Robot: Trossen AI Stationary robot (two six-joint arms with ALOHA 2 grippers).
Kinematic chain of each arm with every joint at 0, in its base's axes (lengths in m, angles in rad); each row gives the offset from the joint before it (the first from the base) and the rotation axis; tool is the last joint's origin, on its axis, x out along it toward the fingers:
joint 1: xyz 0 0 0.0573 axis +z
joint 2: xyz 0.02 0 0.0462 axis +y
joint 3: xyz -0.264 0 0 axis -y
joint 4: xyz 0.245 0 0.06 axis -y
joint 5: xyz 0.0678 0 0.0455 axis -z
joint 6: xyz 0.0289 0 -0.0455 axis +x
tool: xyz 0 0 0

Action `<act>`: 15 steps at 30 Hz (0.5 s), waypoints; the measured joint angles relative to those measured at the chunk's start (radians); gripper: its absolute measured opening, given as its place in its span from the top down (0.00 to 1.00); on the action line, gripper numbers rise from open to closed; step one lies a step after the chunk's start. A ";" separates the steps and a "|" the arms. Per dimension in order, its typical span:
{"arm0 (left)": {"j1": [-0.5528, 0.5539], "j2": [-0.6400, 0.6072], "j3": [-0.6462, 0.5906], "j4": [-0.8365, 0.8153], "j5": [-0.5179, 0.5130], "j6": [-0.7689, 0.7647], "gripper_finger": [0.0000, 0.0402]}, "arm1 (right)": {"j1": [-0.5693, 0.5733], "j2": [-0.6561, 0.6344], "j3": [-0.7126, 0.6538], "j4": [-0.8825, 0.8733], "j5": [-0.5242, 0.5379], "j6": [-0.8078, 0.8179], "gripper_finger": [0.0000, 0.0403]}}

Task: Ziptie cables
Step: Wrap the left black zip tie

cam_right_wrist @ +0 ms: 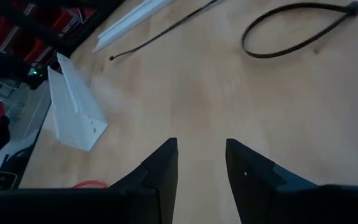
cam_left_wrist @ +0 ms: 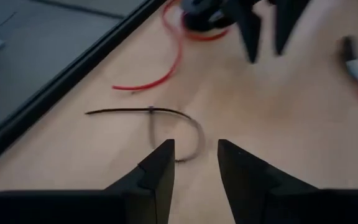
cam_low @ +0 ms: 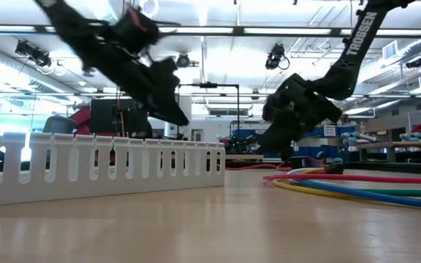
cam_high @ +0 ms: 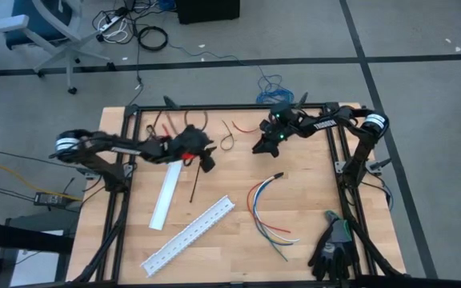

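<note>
The cables [cam_high: 267, 210] lie on the table right of centre, a curved bunch of red, orange, blue, green and white wires with a black-sleeved end [cam_high: 277, 175]; in the low view the cables [cam_low: 357, 186] rest flat on the wood. A looped black ziptie [cam_high: 229, 138] lies near the far edge, between the two grippers. My left gripper [cam_high: 209, 160] hovers open just left of the ziptie [cam_left_wrist: 166, 121]. My right gripper [cam_high: 258, 148] hovers open just right of it, with the ziptie [cam_right_wrist: 297, 28] ahead of its fingers.
A straight black strip [cam_high: 194, 184] and a flat white duct cover [cam_high: 166, 196] lie under the left arm. A slotted white duct [cam_high: 189, 236] lies toward the near edge. A thin red wire [cam_high: 242, 126] sits by the far edge, and black gloves [cam_high: 334, 248] at the near right corner.
</note>
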 joint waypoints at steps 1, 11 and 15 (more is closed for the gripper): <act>-0.014 -0.028 -0.031 0.026 0.000 -0.005 0.67 | 0.010 -0.015 -0.012 0.007 0.002 0.005 0.69; -0.132 -0.115 -0.292 0.415 -0.037 -0.061 0.67 | 0.197 -0.152 -0.058 0.184 0.072 0.017 0.69; -0.148 -0.114 -0.355 0.492 -0.037 -0.080 0.67 | 0.302 -0.145 -0.039 0.264 0.183 -0.085 0.69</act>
